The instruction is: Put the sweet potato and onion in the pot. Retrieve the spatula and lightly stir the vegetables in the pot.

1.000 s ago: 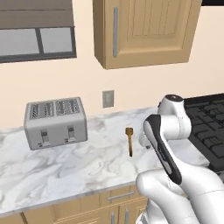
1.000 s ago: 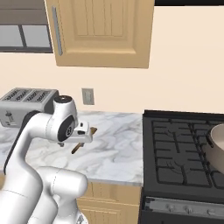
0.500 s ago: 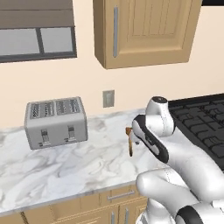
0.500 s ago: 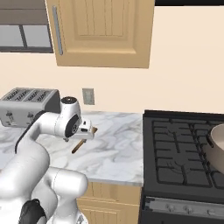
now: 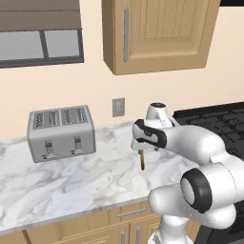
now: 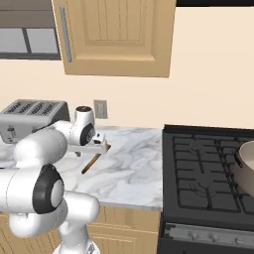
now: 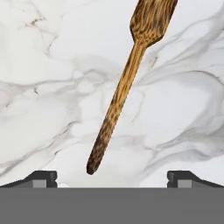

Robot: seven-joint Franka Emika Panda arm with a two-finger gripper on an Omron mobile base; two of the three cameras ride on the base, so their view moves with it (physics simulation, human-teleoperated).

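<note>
The wooden spatula (image 7: pixel 124 83) lies flat on the marble counter (image 7: pixel 48 109), its blade pointing away from the hand and its handle end close to the fingertips. It also shows as a brown stick (image 5: pixel 142 161) just below the hand, and again in the right base view (image 6: pixel 92 162). My gripper (image 7: pixel 112 177) hangs open just above the handle end, one fingertip to each side, holding nothing; it also shows from the left (image 5: pixel 139 147) and from the right (image 6: pixel 104 146). The pot (image 6: pixel 246 159) sits on the stove at the far right edge. The sweet potato and the onion are out of view.
A silver toaster (image 5: pixel 61 131) stands at the back left of the counter (image 5: pixel 71 181). The black stove (image 6: pixel 208 173) adjoins the counter on the right. A wooden wall cabinet (image 5: pixel 157 33) hangs overhead, with an outlet (image 5: pixel 118 106) on the wall.
The arm has swung left and down from beside the stove until the hand hangs over the spatula. The jaws stayed open and the spatula has not moved.
</note>
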